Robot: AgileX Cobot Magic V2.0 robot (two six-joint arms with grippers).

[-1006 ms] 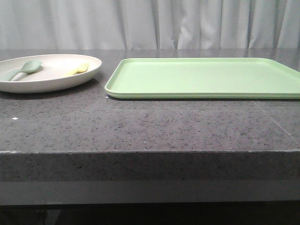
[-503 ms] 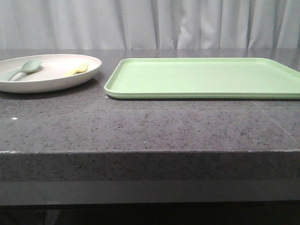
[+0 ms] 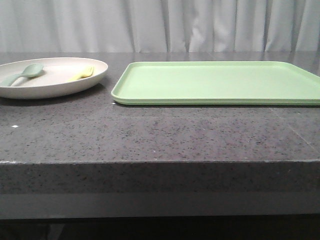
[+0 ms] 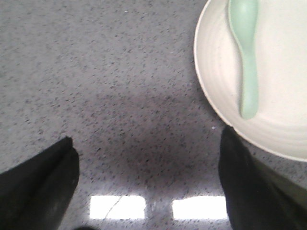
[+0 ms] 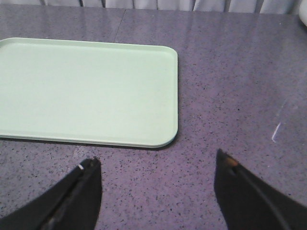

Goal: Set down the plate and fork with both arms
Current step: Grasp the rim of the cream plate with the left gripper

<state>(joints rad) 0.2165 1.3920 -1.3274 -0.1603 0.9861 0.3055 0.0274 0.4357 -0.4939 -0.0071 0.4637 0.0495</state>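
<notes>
The cream-white plate sits at the table's back left. On it lie the small pale yellow fork and a pale grey-green spoon. In the left wrist view part of the plate and the spoon show; the fork is out of that view. My left gripper is open and empty over bare table beside the plate's rim. My right gripper is open and empty over bare table just off the green tray's corner. Neither gripper shows in the front view.
A flat light green tray lies empty at the back centre and right; it also shows in the right wrist view. The dark speckled stone table ends in a front edge close to the camera. A pale curtain hangs behind.
</notes>
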